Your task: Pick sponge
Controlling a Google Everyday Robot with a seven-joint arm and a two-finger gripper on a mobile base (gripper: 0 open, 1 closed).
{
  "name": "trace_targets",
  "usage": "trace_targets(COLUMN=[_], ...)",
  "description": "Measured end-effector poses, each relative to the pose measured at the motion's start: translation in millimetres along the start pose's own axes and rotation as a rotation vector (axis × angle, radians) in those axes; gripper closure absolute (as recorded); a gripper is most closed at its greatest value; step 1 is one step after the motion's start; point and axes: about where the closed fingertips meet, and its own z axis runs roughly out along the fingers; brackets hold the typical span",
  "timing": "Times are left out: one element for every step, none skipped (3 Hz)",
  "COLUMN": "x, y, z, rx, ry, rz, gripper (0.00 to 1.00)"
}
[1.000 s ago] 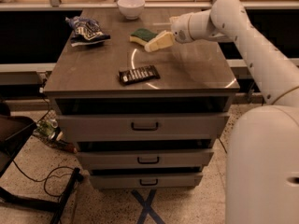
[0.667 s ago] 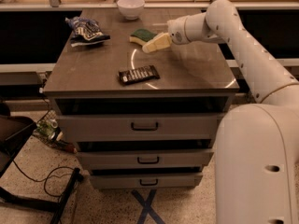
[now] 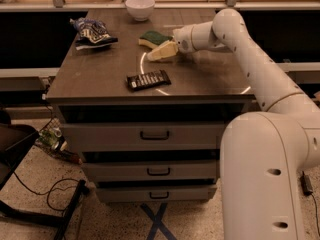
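Note:
The sponge (image 3: 151,37), with a dark green top and pale yellow body, lies on the far middle of the brown cabinet top (image 3: 100,76). My gripper (image 3: 158,52) reaches in from the right on the white arm. It is low over the top, just in front of and right of the sponge, pointing left, with its tip close beside the sponge's near edge. I cannot tell whether it touches the sponge.
A white bowl (image 3: 140,6) stands at the back edge behind the sponge. A blue chip bag (image 3: 92,33) lies at the far left. A dark candy bar wrapper (image 3: 148,80) lies near the front. Drawers (image 3: 150,135) are below; a dark chair (image 3: 15,146) and cables are at the left floor.
My gripper has moved a little to the left and nearer the front, alongside the sponge. The sponge and the other objects have not moved.

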Motion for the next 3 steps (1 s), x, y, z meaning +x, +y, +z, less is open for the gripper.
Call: trace_targets(x=[0.4, 1.2, 1.8], y=[1.8, 3.7, 5.5], z=[3.3, 7.0, 10.4], rx=[-0.005, -0.010, -0.015], ry=[0.001, 0.002, 0.003], rz=[0.000, 0.001, 0.002], gripper=[0.18, 0.42, 0.64])
